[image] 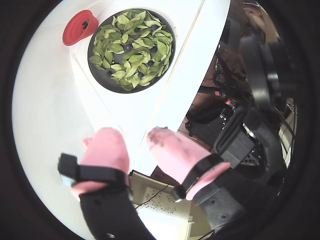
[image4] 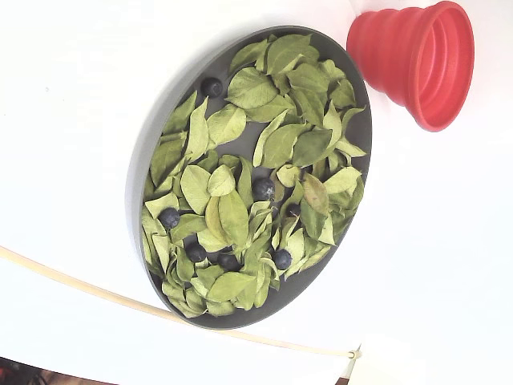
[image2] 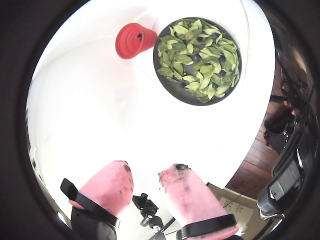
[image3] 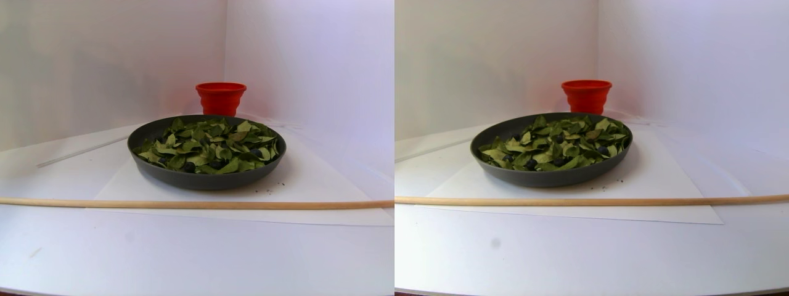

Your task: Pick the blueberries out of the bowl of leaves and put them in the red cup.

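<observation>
Gripper (image2: 146, 181) spread and empty, well back from bowl (image4: 143, 172). Blueberries (image4: 264, 188) sit among leaves (image4: 235, 216); red cup (image4: 417, 60) just beside the rim at 1 o'clock. Advice: descend vertically on an exposed berry, pinch gently.

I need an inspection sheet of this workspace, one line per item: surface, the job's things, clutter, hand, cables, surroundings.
Surface: white table; a white sheet lies under the bowl.
Job's things: dark grey bowl filled with green leaves; several blueberries show among them; red cup stands just beside the bowl; a dark thing inside it in both wrist views, cannot tell what.
Clutter: a thin wooden stick lies in front of the bowl; small dark crumbs on the sheet.
Hand: hand open, empty, pink fingers dirty at the tips, away from the bowl.
Cables: black cables beyond the table edge.
Surroundings: white walls; wooden floor.
</observation>
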Robot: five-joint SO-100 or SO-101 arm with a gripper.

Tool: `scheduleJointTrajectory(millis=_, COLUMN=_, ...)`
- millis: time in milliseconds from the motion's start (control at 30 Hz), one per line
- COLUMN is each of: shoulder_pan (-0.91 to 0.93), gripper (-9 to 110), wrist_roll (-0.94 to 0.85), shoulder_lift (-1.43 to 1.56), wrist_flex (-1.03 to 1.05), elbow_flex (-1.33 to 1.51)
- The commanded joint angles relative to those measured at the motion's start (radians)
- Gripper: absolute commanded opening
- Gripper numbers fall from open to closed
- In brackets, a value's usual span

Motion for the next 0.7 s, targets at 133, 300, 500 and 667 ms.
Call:
scheduleJointTrajectory(millis=133, shoulder_pan=0.044, gripper=11, wrist_roll=0.002, shoulder_lift=0.003, wrist_flex=-0.005, elbow_flex=-0.031)
scheduleJointTrajectory(millis=300, shoulder_pan=0.038, gripper=11, wrist_roll=0.002, shoulder_lift=0.003, wrist_flex=-0.005, elbow_flex=-0.031)
scheduleJointTrajectory(millis=500, shoulder_pan=0.038, gripper=11, wrist_roll=0.002, shoulder_lift=-0.003, wrist_flex=-0.005, elbow_flex=-0.031)
scheduleJointTrajectory(millis=667, shoulder_pan=0.044, gripper=11, wrist_roll=0.002, shoulder_lift=0.003, wrist_flex=-0.005, elbow_flex=-0.031)
